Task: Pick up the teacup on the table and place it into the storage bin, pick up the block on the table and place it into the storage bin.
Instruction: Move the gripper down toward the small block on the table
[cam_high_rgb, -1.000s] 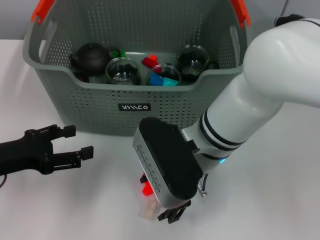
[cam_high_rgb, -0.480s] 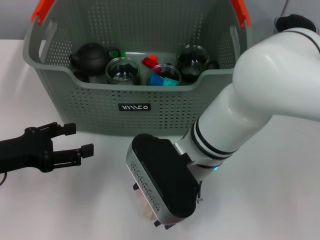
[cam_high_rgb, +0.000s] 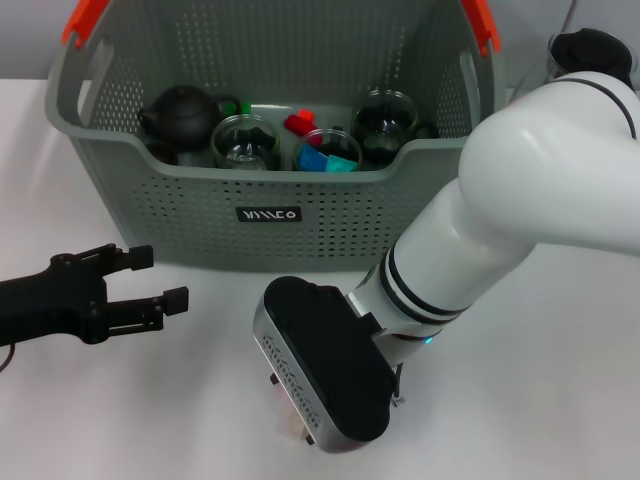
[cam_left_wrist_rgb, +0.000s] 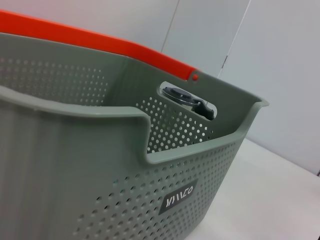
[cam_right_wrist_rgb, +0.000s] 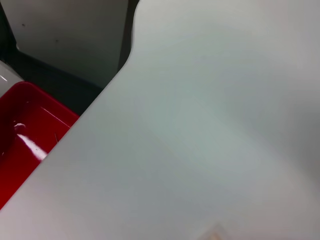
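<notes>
Left gripper (cam_high_rgb: 150, 285) held above the table (cam_high_rgb: 560, 400), fingers spread, holding nothing. Storage bin (cam_high_rgb: 270, 215) just behind, already crowded with a dark teapot (cam_high_rgb: 180, 112) and glass cups (cam_high_rgb: 243, 140). Right gripper (cam_high_rgb: 330, 440) down in front of the bin, hiding the block beneath; fingers open. Risk here: blind closing, clipping the block's edge and knocking it away, or pressing into the tabletop.
</notes>
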